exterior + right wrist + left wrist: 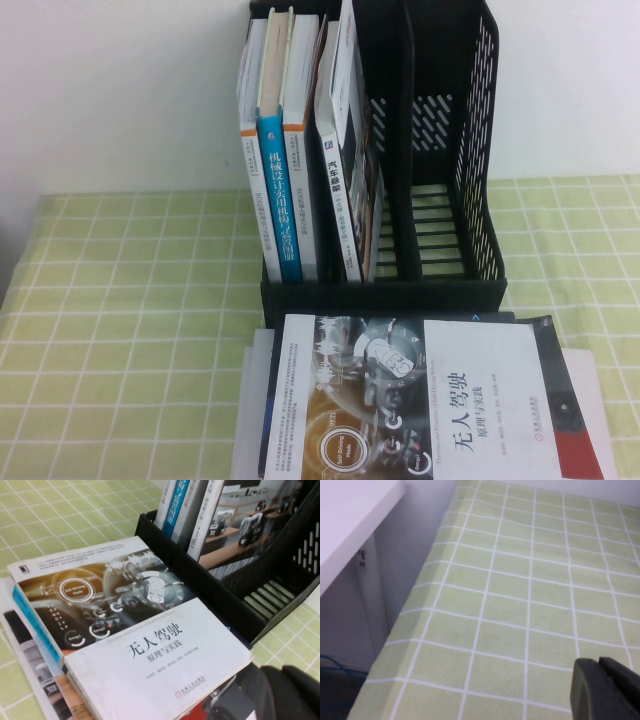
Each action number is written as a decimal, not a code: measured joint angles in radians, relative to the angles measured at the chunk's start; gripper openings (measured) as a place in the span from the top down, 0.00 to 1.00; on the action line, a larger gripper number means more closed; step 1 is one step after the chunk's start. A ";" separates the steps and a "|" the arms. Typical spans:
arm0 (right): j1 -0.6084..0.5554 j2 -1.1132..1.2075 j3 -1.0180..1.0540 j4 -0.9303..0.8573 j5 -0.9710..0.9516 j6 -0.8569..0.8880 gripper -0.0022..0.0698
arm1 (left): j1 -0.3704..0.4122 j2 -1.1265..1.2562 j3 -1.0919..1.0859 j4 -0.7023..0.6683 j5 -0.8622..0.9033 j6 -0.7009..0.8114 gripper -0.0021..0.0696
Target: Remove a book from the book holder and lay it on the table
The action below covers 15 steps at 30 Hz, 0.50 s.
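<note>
Flatly laid, cover up, at the bottom centre of the high view: one book (400, 390), half white with a black title and half dark with ring graphics. Touching the front lip of the one black book holder (480, 150). Resting on a stack of other flat books rather than on the bare table (120, 330). Cut off by the lower frame edge.

Beneath it, counted from the right wrist view: one blue-edged book (35, 625), then at least one more flat item lower still. Exact number hard to make out, most of each being covered.

Inside the holder, at its left side: three upright books (285, 150) pressed together, the middle one blue-spined. Beside them, one tilted book (345, 170) leaning against a divider; cannot tell which compartment. Three compartments in all, the two on the right showing bare slotted base.

Left end effector (607, 690): only a dark blurred shape at the lower right of the left wrist view, above green checked cloth well apart from the books. Fingers together.

Right end effector (295, 690): only a dark blur at the lower right of the right wrist view, near the book's corner. Fingers together too.
</note>
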 joint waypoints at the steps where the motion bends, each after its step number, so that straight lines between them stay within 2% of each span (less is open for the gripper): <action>1: 0.000 0.000 0.000 0.000 0.000 0.000 0.97 | 0.000 0.000 0.000 -0.019 0.000 0.019 0.97; 6: 0.000 0.000 0.000 0.000 0.000 0.000 0.97 | -0.059 -0.010 0.001 -0.097 0.007 0.125 0.97; 12: 0.000 0.000 0.000 0.000 0.000 0.000 0.97 | -0.162 -0.112 0.000 -0.075 0.036 0.094 0.97; 15: 0.000 0.000 0.000 0.000 0.000 0.000 0.97 | -0.187 -0.132 0.000 -0.068 0.042 0.092 0.97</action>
